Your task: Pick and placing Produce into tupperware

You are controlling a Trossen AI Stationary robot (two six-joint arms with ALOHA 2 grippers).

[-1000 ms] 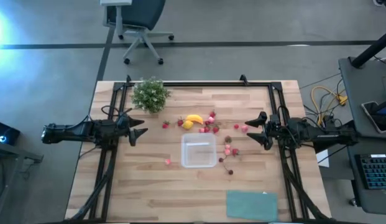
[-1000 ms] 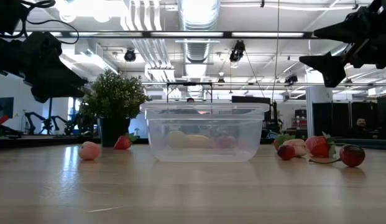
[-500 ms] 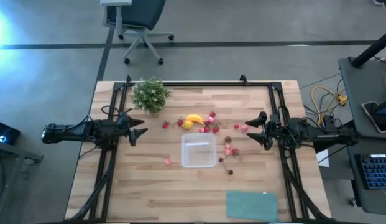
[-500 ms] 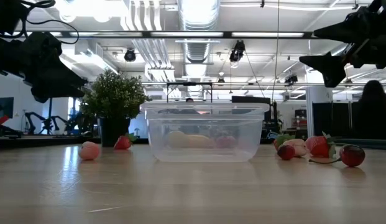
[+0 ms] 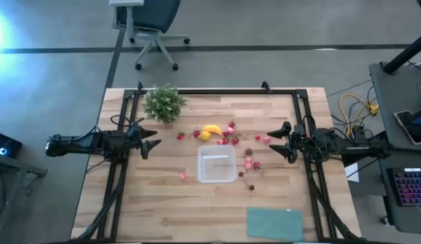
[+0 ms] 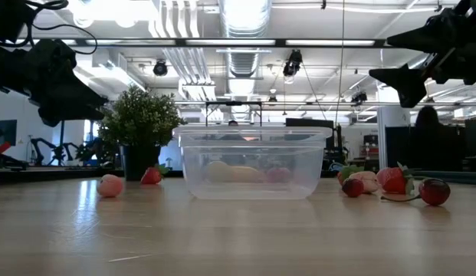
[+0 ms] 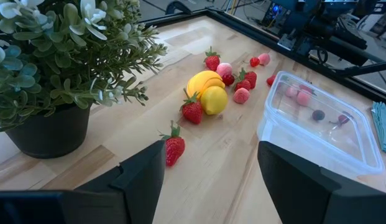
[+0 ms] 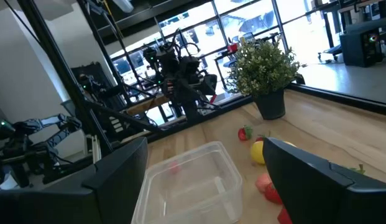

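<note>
The clear tupperware stands open-topped on the wooden table's middle, with nothing inside it that I can make out. Just beyond it lie the yellow banana and lemon, with red and pink berries scattered around them and to the container's right; one pink berry lies to its left. My left gripper hangs open above the table's left side, and my right gripper hangs open above the right side. Both are well clear of the produce.
A bushy green potted plant stands at the far left of the table. A flat teal rectangle lies at the near right corner. Black frame rails run along the table's far and side edges.
</note>
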